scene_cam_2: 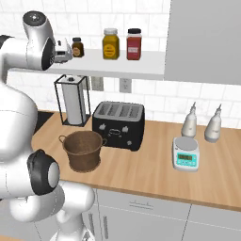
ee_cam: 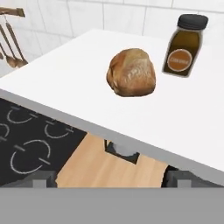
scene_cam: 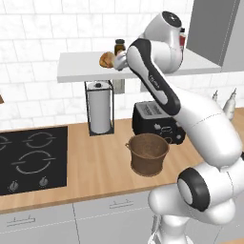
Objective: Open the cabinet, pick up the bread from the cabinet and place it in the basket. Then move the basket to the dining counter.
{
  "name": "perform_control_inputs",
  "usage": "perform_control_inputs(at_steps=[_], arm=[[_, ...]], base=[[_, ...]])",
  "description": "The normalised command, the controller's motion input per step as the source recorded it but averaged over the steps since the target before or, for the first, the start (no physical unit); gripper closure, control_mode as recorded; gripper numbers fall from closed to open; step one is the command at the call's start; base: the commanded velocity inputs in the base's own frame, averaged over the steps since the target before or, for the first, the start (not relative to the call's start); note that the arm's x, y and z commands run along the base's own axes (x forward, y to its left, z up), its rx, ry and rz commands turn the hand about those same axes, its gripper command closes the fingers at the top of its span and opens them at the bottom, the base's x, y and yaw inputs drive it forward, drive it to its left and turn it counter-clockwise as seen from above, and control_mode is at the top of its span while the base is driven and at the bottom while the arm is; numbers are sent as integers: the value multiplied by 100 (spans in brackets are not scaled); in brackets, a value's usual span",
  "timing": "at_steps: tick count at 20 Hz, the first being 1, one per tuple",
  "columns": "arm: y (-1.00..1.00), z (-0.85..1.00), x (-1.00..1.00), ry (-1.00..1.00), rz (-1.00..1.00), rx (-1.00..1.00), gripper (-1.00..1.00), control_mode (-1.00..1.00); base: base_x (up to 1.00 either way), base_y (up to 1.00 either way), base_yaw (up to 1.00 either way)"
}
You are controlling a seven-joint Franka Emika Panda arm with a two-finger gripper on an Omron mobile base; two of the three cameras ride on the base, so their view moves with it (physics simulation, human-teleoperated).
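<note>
The bread (ee_cam: 131, 73), a round golden-brown bun, lies on the white cabinet shelf (ee_cam: 61, 83), with an amber spice jar (ee_cam: 183, 46) just behind it. The bread (scene_cam: 106, 59) sits near the shelf's left end. My gripper (scene_cam: 115, 61) is raised to shelf height right beside the bun, short of it, open and holding nothing. Its fingertips (ee_cam: 43, 178) stand wide apart at the shelf's front edge. The grey cabinet door (scene_cam_2: 207, 37) is shut. The dark woven basket (scene_cam: 147, 153) stands on the wooden worktop below. The dining counter is out of view.
A yellow jar (scene_cam_2: 111, 44) and a red jar (scene_cam_2: 134, 44) stand farther along the shelf. On the worktop are a paper towel holder (scene_cam: 100, 112), a black toaster (scene_cam_2: 118, 124), a scale (scene_cam_2: 186, 153), two bottles (scene_cam_2: 189, 120) and the black hob (scene_cam: 31, 159).
</note>
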Motion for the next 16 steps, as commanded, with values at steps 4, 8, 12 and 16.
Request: perform_control_inputs(at_steps=[4, 8, 12, 16], arm=[[4, 1, 51, 3, 0, 0, -100, -100], [18, 4, 48, 0, 0, 0, -100, -100], [9, 7, 48, 0, 0, 0, -100, -100], [0, 2, 25, 4, 0, 0, -100, -100]], base=[[0, 0, 0], [0, 0, 0], [0, 0, 0], [0, 0, 0]])
